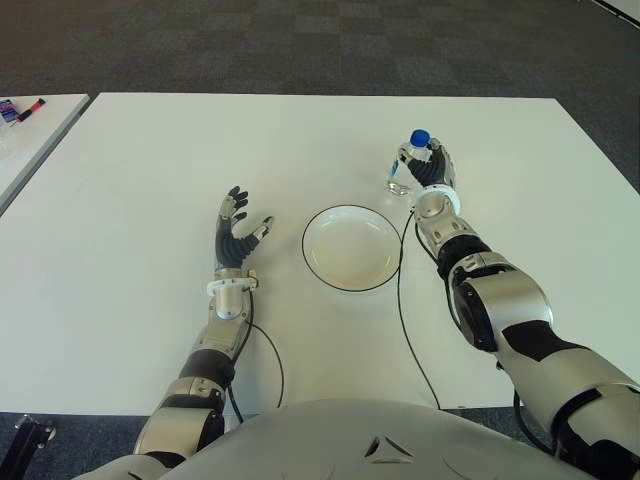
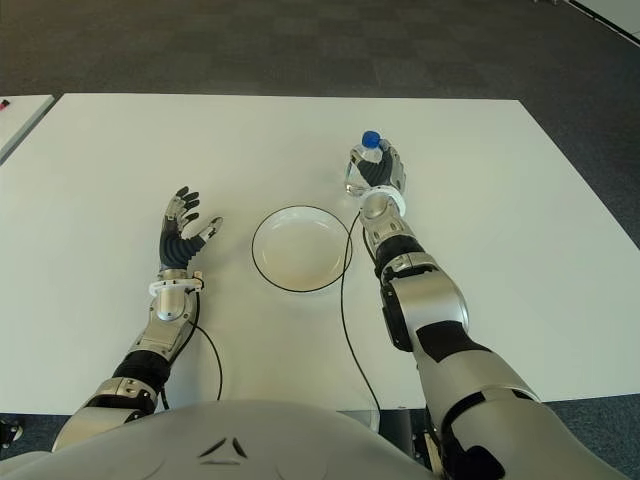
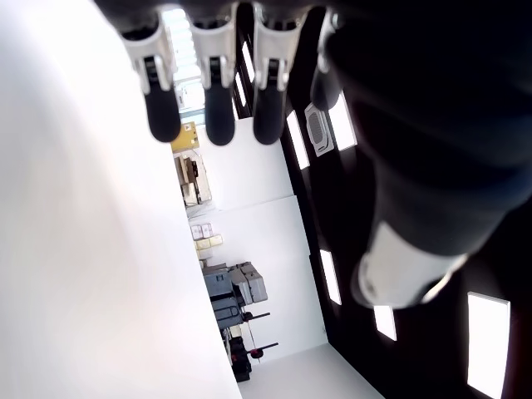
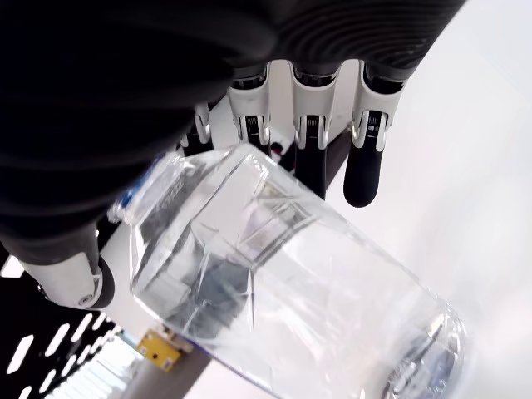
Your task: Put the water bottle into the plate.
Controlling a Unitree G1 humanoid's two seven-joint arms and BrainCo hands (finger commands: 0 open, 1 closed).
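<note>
— Firstly, right hand (image 1: 428, 168)?
— Fingers (image 4: 366, 158) curled round the bottle (image 4: 274, 283), blue cap up, right of the table's (image 1: 150, 180) centre, just beyond the plate (image 1: 352, 248).
— Bottle in plate?
— No; outside its rim, base near the tabletop; contact unclear.
— Left hand (image 1: 236, 235)?
— Fingers spread, holding nothing, showing left of the plate.
</note>
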